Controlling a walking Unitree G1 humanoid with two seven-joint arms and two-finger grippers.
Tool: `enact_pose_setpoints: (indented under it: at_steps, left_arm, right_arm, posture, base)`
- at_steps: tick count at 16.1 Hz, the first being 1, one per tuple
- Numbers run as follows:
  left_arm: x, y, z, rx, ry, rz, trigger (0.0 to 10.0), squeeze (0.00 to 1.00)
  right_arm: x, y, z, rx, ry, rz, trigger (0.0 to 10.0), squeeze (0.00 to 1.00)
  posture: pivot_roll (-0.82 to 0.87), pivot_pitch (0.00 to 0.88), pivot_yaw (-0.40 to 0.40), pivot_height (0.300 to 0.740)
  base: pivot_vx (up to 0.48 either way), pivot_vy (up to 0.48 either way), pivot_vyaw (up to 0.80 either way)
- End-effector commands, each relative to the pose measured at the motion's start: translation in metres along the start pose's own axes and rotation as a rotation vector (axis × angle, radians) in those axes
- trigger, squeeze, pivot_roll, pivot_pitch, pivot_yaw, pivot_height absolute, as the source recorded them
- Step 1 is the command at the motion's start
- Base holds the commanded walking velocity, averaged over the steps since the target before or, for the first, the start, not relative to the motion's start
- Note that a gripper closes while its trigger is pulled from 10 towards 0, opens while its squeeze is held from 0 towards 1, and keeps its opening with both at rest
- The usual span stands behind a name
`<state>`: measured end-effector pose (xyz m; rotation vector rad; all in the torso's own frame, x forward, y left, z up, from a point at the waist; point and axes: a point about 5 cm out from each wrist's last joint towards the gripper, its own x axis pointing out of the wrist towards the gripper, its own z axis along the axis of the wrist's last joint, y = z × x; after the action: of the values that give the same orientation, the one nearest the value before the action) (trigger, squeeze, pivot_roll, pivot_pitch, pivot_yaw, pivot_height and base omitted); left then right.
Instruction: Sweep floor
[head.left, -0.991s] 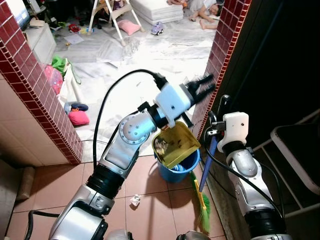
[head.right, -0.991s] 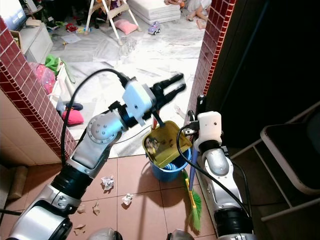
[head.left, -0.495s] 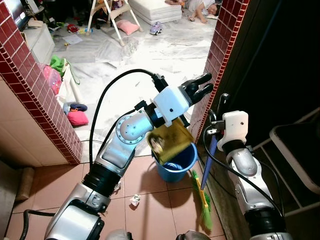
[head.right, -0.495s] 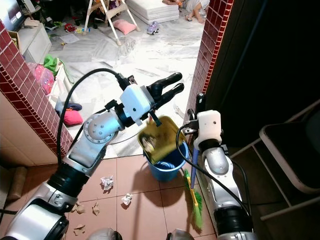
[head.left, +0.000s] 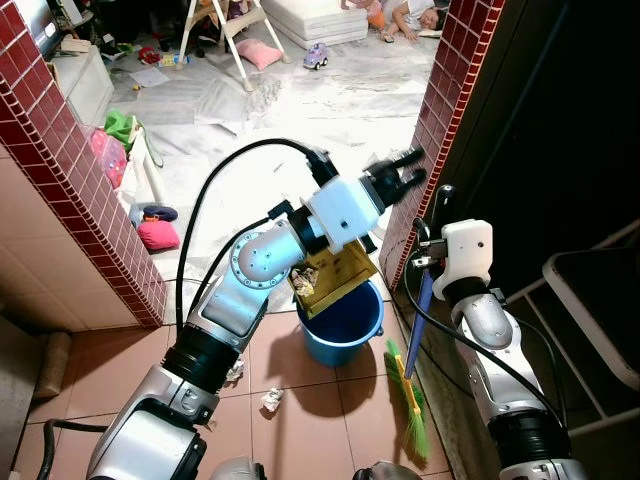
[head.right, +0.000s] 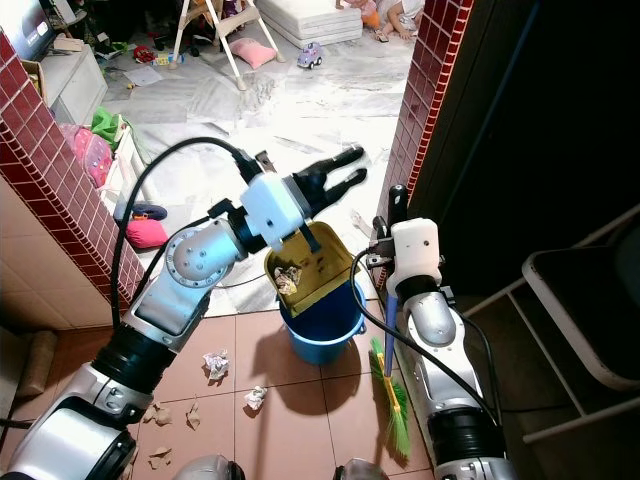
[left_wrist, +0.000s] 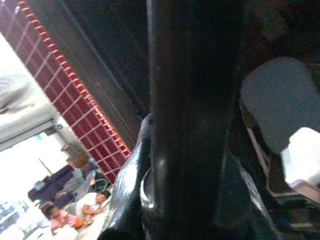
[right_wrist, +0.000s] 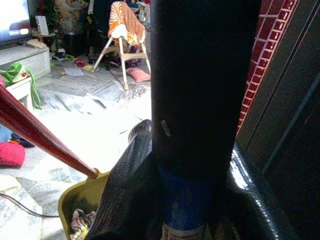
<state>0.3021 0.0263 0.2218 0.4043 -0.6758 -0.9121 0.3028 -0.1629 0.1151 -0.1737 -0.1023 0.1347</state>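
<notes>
Your left claw (head.right: 338, 180) is clamped on the dustpan (head.right: 305, 268) handle and has tipped it steeper over the bucket (head.right: 322, 330); scraps are still in the dustpan. Paper bits (head.right: 215, 362) remain on the floor. Right claw (head.left: 437, 225) grips the broom (head.left: 411, 375) upright.

Both head views look steeply down from above, sharing the blue bucket (head.left: 342, 322) at frame centre and the tiled floor (head.right: 300, 420) along the bottom. Each wrist camera sits very close against a dark handle (right_wrist: 197, 100), facing the far room.
</notes>
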Motion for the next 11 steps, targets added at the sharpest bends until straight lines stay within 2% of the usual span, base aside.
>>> enact_pose_setpoints:
  at_steps: [1,2,3,4,5,9,10,11]
  left_arm:
    - [0.007,0.015,0.018,0.060,-0.082,0.071,10.0,0.00]
    - [0.007,0.024,0.019,0.058,-0.087,0.151,10.0,0.00]
    - [0.009,0.027,0.020,0.041,-0.091,0.176,10.0,0.00]
    - [0.011,0.017,0.021,0.030,-0.103,0.117,10.0,0.00]
    - [0.012,0.004,0.020,-0.036,-0.099,0.059,10.0,0.00]
    - [0.011,-0.010,0.012,-0.050,-0.055,-0.042,10.0,0.00]
    - [0.010,-0.017,0.011,-0.060,-0.041,-0.093,10.0,0.00]
    - [0.010,-0.015,0.011,-0.051,-0.042,-0.066,10.0,0.00]
  right_arm:
    - [0.006,-0.002,0.012,-0.023,-0.063,0.003,10.0,0.00]
    - [0.007,-0.002,0.012,-0.024,-0.065,0.002,10.0,0.00]
    - [0.007,-0.002,0.012,-0.026,-0.065,0.002,10.0,0.00]
    - [0.008,0.000,0.011,-0.027,-0.064,0.004,10.0,0.00]
    - [0.008,0.000,0.011,-0.028,-0.064,0.006,10.0,0.00]
    - [0.007,-0.001,0.010,-0.030,-0.061,-0.001,10.0,0.00]
    - [0.007,-0.001,0.010,-0.031,-0.062,-0.002,10.0,0.00]
    - [0.007,-0.001,0.010,-0.031,-0.062,-0.003,10.0,0.00]
  posture:
    - [-0.05,0.000,-0.011,0.740]
    - [-0.05,0.000,-0.011,0.740]
    - [-0.04,0.000,-0.013,0.740]
    - [-0.04,0.000,-0.010,0.740]
    - [-0.05,0.000,-0.009,0.740]
    - [-0.04,0.000,-0.003,0.740]
    - [-0.05,0.000,-0.001,0.740]
    - [-0.05,0.000,0.000,0.740]
  base:
    - [0.000,0.000,0.00]
    - [0.000,0.000,0.00]
    - [0.000,0.000,0.00]
    - [0.000,0.000,0.00]
    - [0.000,0.000,0.00]
    - [0.000,0.000,0.00]
    - [0.000,0.000,0.00]
    - [0.000,0.000,0.00]
